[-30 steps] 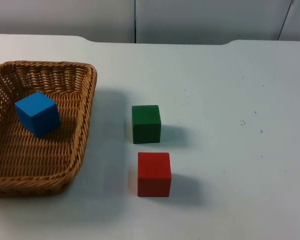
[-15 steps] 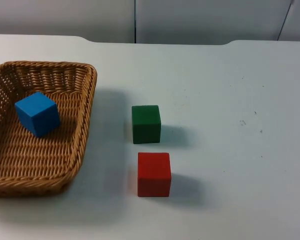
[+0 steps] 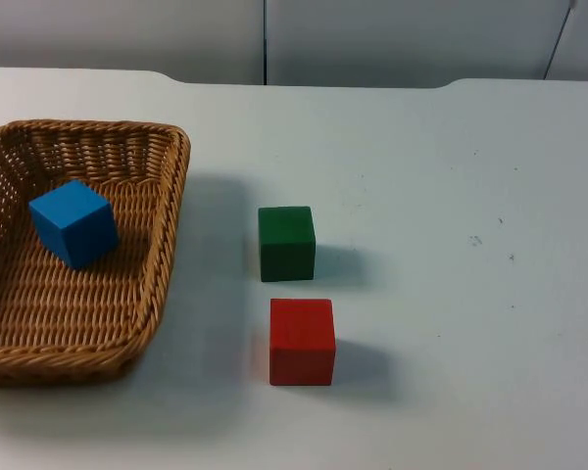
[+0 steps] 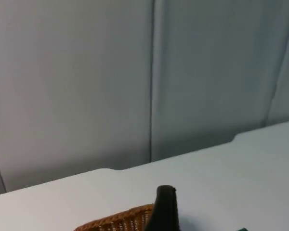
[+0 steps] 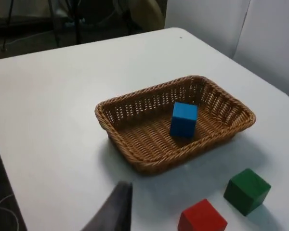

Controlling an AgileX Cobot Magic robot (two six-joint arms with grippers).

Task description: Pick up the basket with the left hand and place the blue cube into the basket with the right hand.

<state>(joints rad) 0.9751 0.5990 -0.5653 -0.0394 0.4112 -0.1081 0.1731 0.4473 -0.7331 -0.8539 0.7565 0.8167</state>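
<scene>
On the left of the table (image 3: 421,176) sits the basket (image 3: 162,245), flat on the white top, and the blue cube (image 3: 73,222) lies inside it, toward the back-left part of the woven floor, clear of the walls. From the right wrist the same picture holds: basket (image 5: 135,154) down on the table, blue cube (image 5: 183,119) resting in it. Moving right, the green cube (image 3: 286,243) stands on the bare table just beside the basket, and the red cube (image 3: 302,341) sits close in front of it, the two apart by a narrow gap. The far right of the table is plain white, ending at the grey wall (image 3: 392,39). The left gripper (image 4: 164,211) hangs above the basket's rim (image 4: 120,220), pointed at the wall; how its fingers are set cannot be told. The right gripper (image 5: 116,209) is off to the side of the basket, looking across at all three cubes; its fingers, likewise, cannot be told.
</scene>
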